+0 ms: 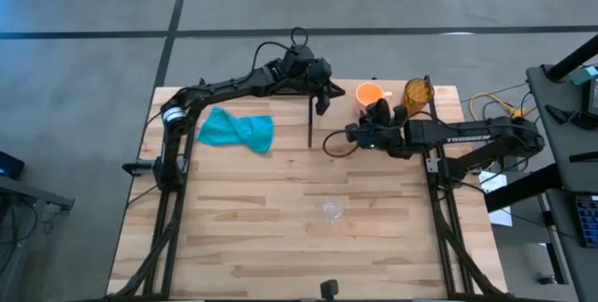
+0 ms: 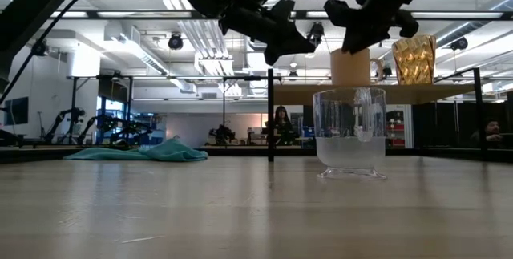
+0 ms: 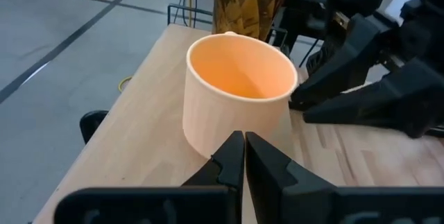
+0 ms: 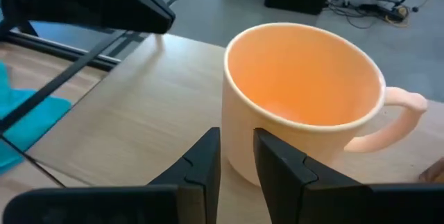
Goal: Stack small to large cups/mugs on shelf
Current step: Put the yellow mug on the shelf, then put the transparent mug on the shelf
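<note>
Wood plank table [image 1: 280, 218] | teal cloth [image 1: 235, 130] | concrete floor [image 1: 93, 21]

We see even, bright overhead light from ceiling lamps [image 2: 178, 42]; the near bench [image 2: 240, 211] is blurred, with soft shadows.

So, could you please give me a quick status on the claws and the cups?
Left claw shut, right claw slightly open, both at orange mug on shelf. Brown cup beside it. Glass cup down on table.
</note>
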### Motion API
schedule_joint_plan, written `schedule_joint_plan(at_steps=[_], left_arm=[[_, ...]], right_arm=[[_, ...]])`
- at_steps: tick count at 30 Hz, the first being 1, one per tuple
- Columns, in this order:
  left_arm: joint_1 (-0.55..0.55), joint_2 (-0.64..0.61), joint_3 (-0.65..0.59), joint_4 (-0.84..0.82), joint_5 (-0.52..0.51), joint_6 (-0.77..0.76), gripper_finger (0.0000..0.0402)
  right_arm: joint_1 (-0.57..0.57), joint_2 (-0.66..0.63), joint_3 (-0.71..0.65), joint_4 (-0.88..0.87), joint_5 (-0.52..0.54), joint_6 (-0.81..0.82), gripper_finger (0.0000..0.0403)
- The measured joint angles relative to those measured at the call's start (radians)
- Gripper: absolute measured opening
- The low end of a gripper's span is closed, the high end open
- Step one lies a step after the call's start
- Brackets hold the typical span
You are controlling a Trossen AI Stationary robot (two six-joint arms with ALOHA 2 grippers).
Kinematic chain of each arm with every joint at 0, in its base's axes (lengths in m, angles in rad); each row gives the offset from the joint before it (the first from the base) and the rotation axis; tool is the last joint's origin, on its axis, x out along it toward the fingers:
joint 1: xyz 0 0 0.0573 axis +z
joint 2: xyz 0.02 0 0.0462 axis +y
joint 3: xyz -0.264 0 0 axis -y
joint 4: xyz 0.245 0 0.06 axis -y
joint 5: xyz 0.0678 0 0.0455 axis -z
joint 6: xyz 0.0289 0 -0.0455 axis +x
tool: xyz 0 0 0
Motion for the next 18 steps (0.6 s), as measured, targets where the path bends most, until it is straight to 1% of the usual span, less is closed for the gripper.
schedule_joint_plan(at_steps=[5, 7, 9, 14, 18], left_arm=[[0.0, 0.0, 0.001, -0.004, 0.0, -0.001, 0.0], [0.0, 0.0, 0.005, -0.017, 0.001, -0.003, 0.0], [0.0, -0.004, 0.008, -0.044, 0.004, -0.013, 0.0], [0.0, -0.049, 0.007, -0.158, 0.014, -0.021, 0.0], [-0.002, -0.114, 0.009, -0.227, 0.046, -0.019, 0.0]], right_arm=[[0.009, -0.012, 0.0, 0.015, -0.019, 0.001, 0.0082], [0.013, -0.019, 0.0, 0.019, -0.072, 0.002, 0.0082], [0.015, -0.029, 0.0, 0.031, -0.175, 0.002, 0.0082], [0.031, -0.059, 0.017, 0.041, -0.503, 0.029, 0.0082], [0.073, -0.063, 0.047, 0.037, -0.655, 0.023, 0.0082]])
